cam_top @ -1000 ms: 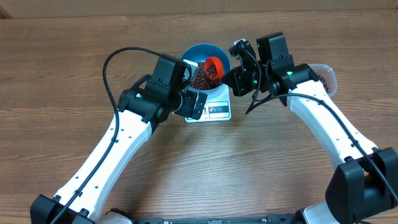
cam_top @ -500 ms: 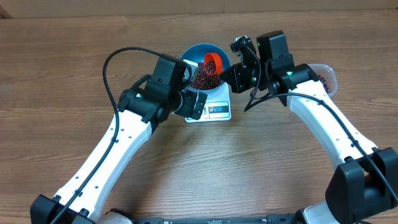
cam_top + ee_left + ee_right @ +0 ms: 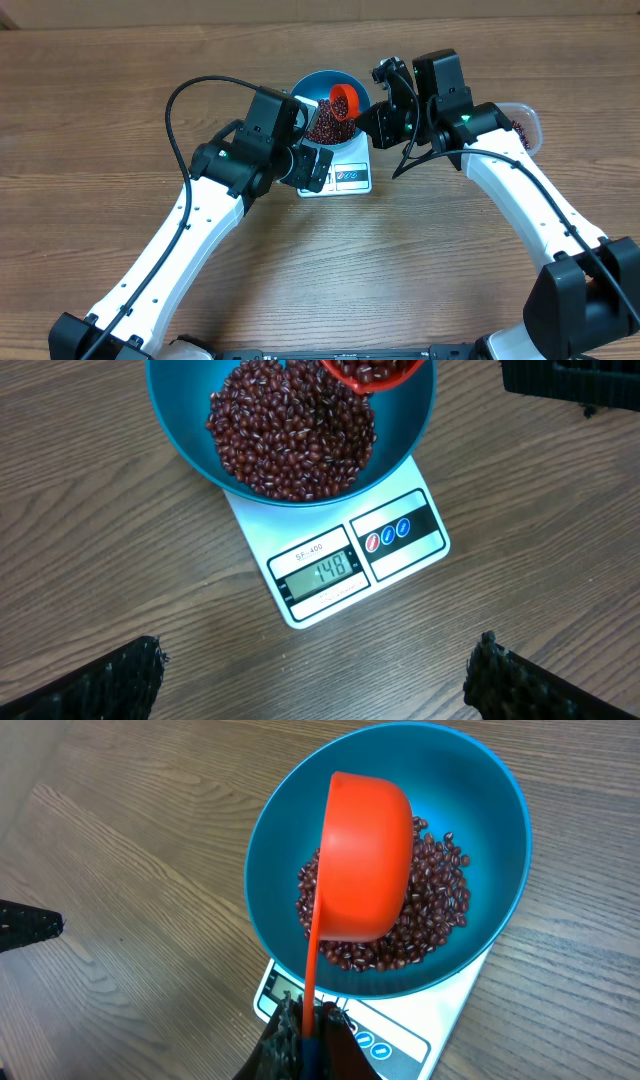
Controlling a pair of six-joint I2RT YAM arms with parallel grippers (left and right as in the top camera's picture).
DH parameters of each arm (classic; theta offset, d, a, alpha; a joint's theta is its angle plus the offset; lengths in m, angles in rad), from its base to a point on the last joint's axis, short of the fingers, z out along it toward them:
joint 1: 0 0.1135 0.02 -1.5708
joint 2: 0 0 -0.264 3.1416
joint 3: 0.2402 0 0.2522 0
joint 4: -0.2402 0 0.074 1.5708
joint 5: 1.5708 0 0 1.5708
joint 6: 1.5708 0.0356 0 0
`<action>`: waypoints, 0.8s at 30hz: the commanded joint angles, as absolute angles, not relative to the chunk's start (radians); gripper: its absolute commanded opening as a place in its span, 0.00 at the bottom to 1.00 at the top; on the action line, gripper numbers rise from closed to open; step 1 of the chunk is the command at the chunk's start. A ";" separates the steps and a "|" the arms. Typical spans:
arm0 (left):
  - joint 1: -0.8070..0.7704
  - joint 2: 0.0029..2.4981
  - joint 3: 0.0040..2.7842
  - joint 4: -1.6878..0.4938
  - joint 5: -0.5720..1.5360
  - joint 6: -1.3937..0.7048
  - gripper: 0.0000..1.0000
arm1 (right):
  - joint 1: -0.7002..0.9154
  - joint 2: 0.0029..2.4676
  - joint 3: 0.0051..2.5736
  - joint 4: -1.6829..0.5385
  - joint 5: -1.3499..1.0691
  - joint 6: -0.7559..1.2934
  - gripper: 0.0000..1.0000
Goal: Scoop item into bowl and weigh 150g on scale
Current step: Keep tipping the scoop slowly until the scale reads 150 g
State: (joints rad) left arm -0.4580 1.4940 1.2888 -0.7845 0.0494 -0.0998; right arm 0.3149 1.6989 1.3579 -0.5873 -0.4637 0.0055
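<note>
The blue bowl (image 3: 322, 82) stands on the white scale (image 3: 350, 179), whose display (image 3: 322, 572) reads 148. Dark red-brown beans (image 3: 290, 435) form a heap inside the bowl (image 3: 180, 430). My right gripper (image 3: 310, 1025) is shut on the handle of an orange scoop (image 3: 365, 860), held tilted over the bowl (image 3: 500, 830) with beans (image 3: 372, 368) still in it. My left gripper (image 3: 320, 675) hangs open above the wood in front of the scale (image 3: 400, 575), its fingertips (image 3: 130, 675) wide apart with nothing between them.
A clear plastic tub (image 3: 527, 125) holding more beans sits at the right, partly behind my right arm. Both arms crowd the bowl from either side. The wooden table (image 3: 330, 260) stretches around the scale.
A second ago the scoop and my right gripper shifted slightly over the bowl; since then nothing has visibly moved. The left arm has stayed still.
</note>
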 commanded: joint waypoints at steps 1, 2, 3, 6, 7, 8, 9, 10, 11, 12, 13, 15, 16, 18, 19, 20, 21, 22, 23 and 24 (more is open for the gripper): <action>-0.459 1.485 1.285 -0.781 0.060 -0.082 1.00 | 0.315 1.670 1.388 -0.580 -0.456 0.011 0.04; -0.459 1.485 1.285 -0.781 0.060 -0.081 1.00 | 0.315 1.670 1.388 -0.580 -0.456 0.011 0.04; -0.459 1.485 1.285 -0.781 0.060 -0.081 0.99 | 0.315 1.670 1.388 -0.580 -0.456 0.011 0.04; -0.459 1.485 1.285 -0.781 0.060 -0.081 1.00 | 0.315 1.670 1.388 -0.580 -0.456 0.011 0.04; -0.459 1.485 1.285 -0.781 0.060 -0.082 1.00 | 0.315 1.670 1.388 -0.580 -0.456 0.011 0.04; -0.459 1.485 1.285 -0.781 0.060 -0.082 0.99 | 0.315 1.670 1.388 -0.580 -0.456 0.012 0.04; -0.459 1.485 1.285 -0.781 0.060 -0.082 1.00 | 0.315 1.670 1.388 -0.580 -0.456 0.011 0.03; -0.459 1.485 1.285 -0.781 0.060 -0.081 1.00 | 0.315 1.670 1.388 -0.580 -0.456 0.012 0.04; -0.459 1.485 1.285 -0.781 0.060 -0.082 1.00 | 0.315 1.670 1.388 -0.580 -0.456 0.011 0.04; -0.459 1.485 1.285 -0.781 0.060 -0.082 1.00 | 0.315 1.670 1.388 -0.580 -0.456 0.012 0.04; -0.459 1.485 1.285 -0.781 0.060 -0.081 1.00 | 0.315 1.670 1.388 -0.580 -0.456 0.012 0.04; -0.459 1.485 1.285 -0.781 0.060 -0.081 1.00 | 0.315 1.670 1.388 -0.580 -0.456 0.012 0.03; -0.459 1.485 1.285 -0.781 0.060 -0.081 0.99 | 0.315 1.670 1.388 -0.580 -0.456 0.012 0.04; -0.459 1.485 1.285 -0.781 0.060 -0.082 0.99 | 0.315 1.670 1.388 -0.580 -0.456 0.011 0.04; -0.459 1.485 1.285 -0.781 0.060 -0.081 1.00 | 0.315 1.670 1.388 -0.580 -0.456 0.011 0.04; -0.459 1.485 1.285 -0.781 0.060 -0.082 1.00 | 0.315 1.670 1.388 -0.580 -0.457 0.011 0.04; -0.459 1.485 1.285 -0.781 0.060 -0.081 1.00 | 0.315 1.670 1.388 -0.580 -0.458 0.010 0.04; -0.459 1.485 1.285 -0.781 0.060 -0.081 1.00 | 0.315 1.670 1.388 -0.581 -0.458 0.007 0.04; -0.459 1.485 1.285 -0.781 0.060 -0.081 0.99 | 0.315 1.670 1.388 -0.581 -0.462 0.001 0.04; -0.459 1.485 1.285 -0.781 0.060 -0.081 1.00 | 0.315 1.670 1.388 -0.580 -0.464 0.000 0.04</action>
State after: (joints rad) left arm -0.4580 1.4940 1.2888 -0.7845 0.0494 -0.0998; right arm 0.3145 1.6989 1.3579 -0.5873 -0.4633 0.0071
